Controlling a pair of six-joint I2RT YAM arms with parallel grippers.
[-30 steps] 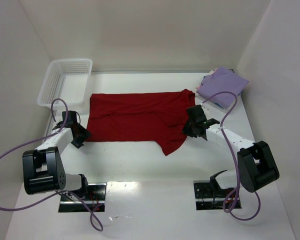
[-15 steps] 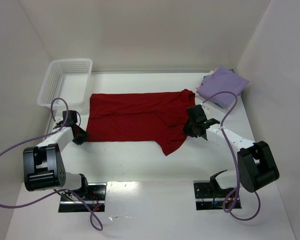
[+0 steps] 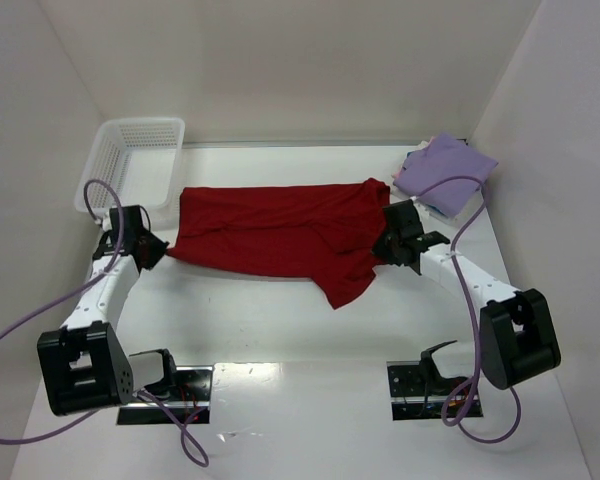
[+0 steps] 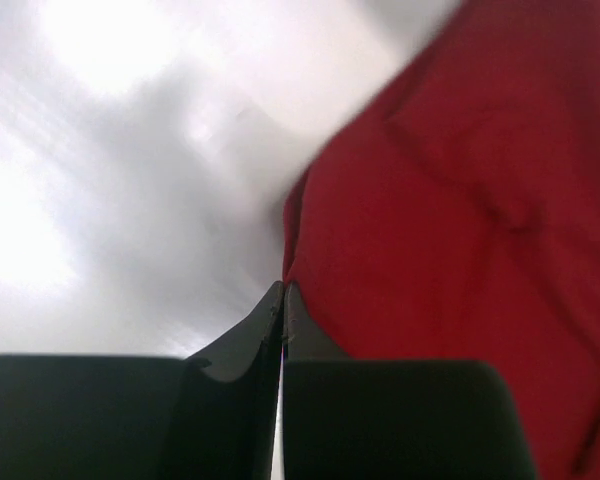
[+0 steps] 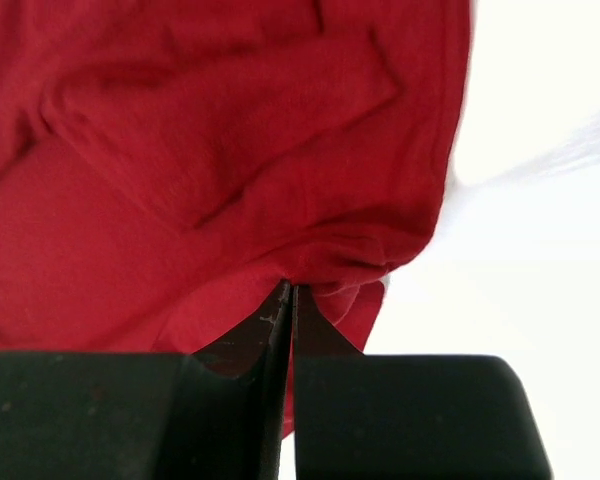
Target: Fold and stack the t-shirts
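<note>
The dark red t-shirt [image 3: 270, 230] lies spread across the middle of the table, with a sleeve hanging towards the near side. My left gripper [image 3: 152, 252] is shut on its near-left corner; in the left wrist view the jaws [image 4: 283, 290] meet at the edge of the red cloth [image 4: 460, 230]. At the shirt's right side my right gripper [image 3: 385, 245] is shut on a bunched fold, and in the right wrist view the red cloth [image 5: 180, 150] gathers at the closed tips [image 5: 288, 288]. A lavender t-shirt [image 3: 445, 165], folded square, tops a small stack at the back right.
A white mesh basket [image 3: 130, 165] stands at the back left, just beyond my left gripper. White walls close in the table on three sides. Purple cables loop off both arms. A blue cloth edge [image 3: 435, 208] peeks from under the lavender stack.
My left gripper has shut on the shirt's near-left corner. Both grippers have moved away from the arm bases, drawing the shirt's near edge off its earlier line.
</note>
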